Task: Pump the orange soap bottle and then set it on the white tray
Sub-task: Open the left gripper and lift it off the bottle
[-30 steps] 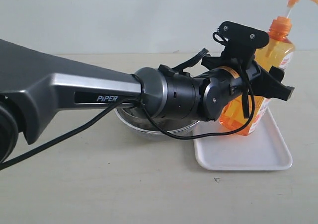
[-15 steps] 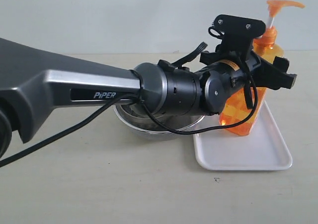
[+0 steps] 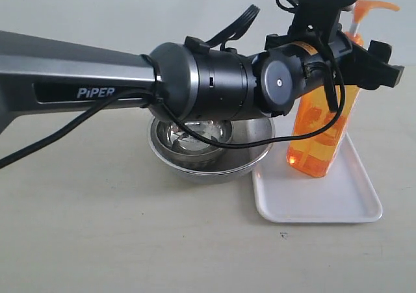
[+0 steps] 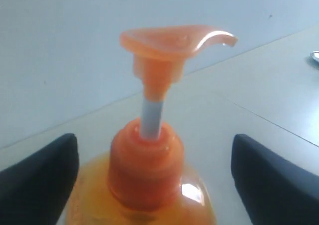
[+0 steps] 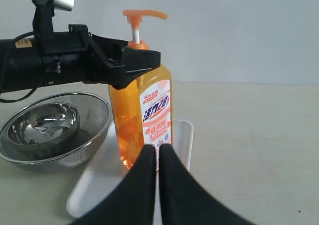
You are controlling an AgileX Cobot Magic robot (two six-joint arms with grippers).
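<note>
- Two steel bowls [image 3: 195, 173], one nested inside the other, sit on the tabletop [image 3: 130, 241] just beside the white tray [image 3: 325, 205], on its left in the exterior view.
- The orange soap bottle [image 3: 322, 130] stands upright on the white tray, on the half nearer the bowls. The rest of the tray is bare.
- The bottle's orange pump head [image 4: 172, 40] is raised on its white stem [image 4: 149, 117].
- The bottle's white and red label [image 5: 157, 115] faces the right wrist camera.
- The left claw [image 4: 152, 145] is level with the bottle's neck and shoulder. Its dark fingers [image 4: 45, 175] are spread wide, one on each side of the neck, and open space shows between the bottle and the finger on the spout side. It is open and grips nothing.
- In the exterior view the left arm reaches across above the bowls, its wrist in front of the bottle's upper part.
- The right claw [image 5: 157, 150] is closed, with its two fingers pressed together and nothing between them. It points at the base of the bottle from well away from the tray and is not touching it.
</note>
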